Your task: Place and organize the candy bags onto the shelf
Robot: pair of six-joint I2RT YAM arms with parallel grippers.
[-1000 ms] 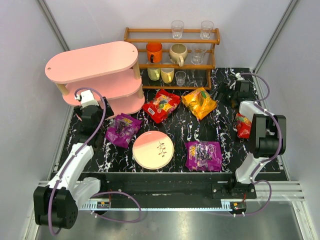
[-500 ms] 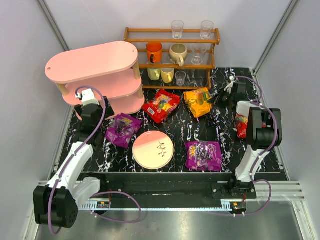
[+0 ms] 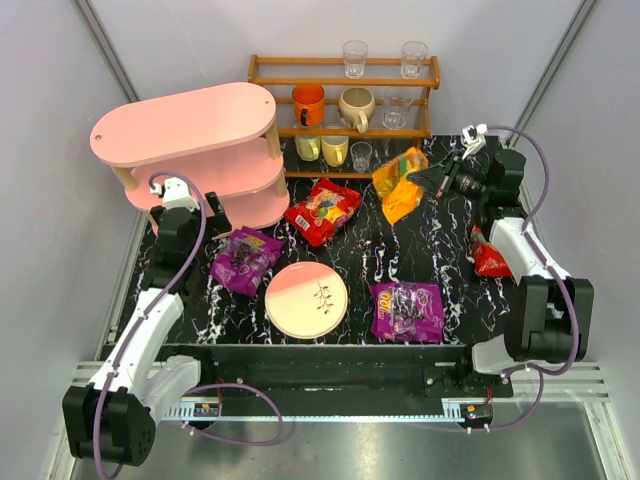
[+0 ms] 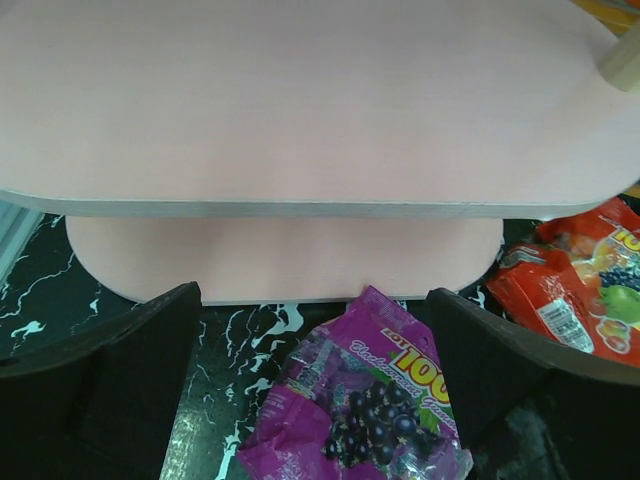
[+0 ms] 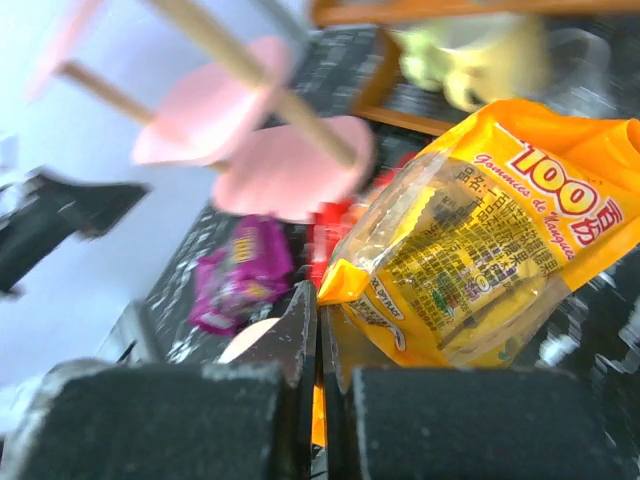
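Observation:
My right gripper is shut on a corner of the orange-yellow candy bag, which hangs tilted above the table in front of the rack. A red bag lies mid-table, and another red bag lies by the right arm. One purple bag lies near the pink shelf; a second purple bag lies near the front. My left gripper stands open and empty beside the shelf's lower boards, with the first purple bag below it.
A round pink-and-cream plate lies between the two purple bags. A brown wooden rack with mugs and glasses stands at the back, right of the shelf. Grey walls close in both sides.
My right gripper shut on the orange-yellow bag and lifted it off the table, while its fingers swung toward the back and slightly left. The left arm has barely moved.

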